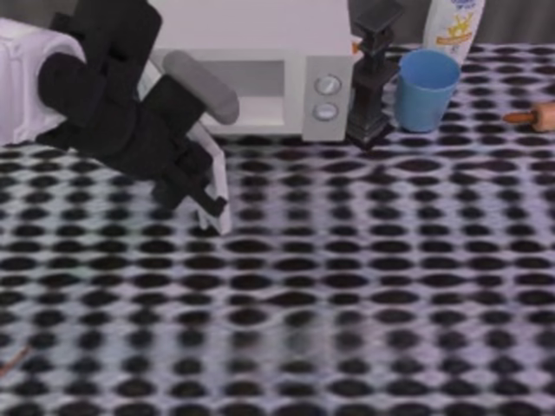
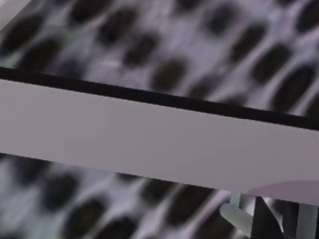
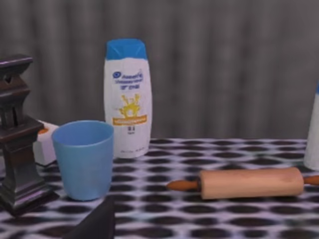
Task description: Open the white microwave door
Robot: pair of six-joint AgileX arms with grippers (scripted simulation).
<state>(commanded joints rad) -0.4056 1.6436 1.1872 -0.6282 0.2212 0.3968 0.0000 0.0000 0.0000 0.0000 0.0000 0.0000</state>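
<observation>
The white microwave (image 1: 260, 26) stands at the back of the table, left of centre, with its cavity (image 1: 251, 82) exposed. The white microwave door (image 1: 224, 173) is swung out toward the front and shows edge-on. My left gripper (image 1: 208, 206) is at the door's free end, shut on it. In the left wrist view the door (image 2: 149, 134) crosses as a broad white band, with my left gripper (image 2: 249, 219) at its edge. My right arm is out of the top view. A dark part of my right gripper (image 3: 97, 224) shows low in the right wrist view.
Right of the microwave stand a dark brown carved stand (image 1: 371, 78), a blue cup (image 1: 427, 87) and a white shampoo bottle (image 1: 453, 26). A wooden rolling pin (image 1: 538, 114) lies at the right edge. A white object (image 1: 17, 78) sits at the far left.
</observation>
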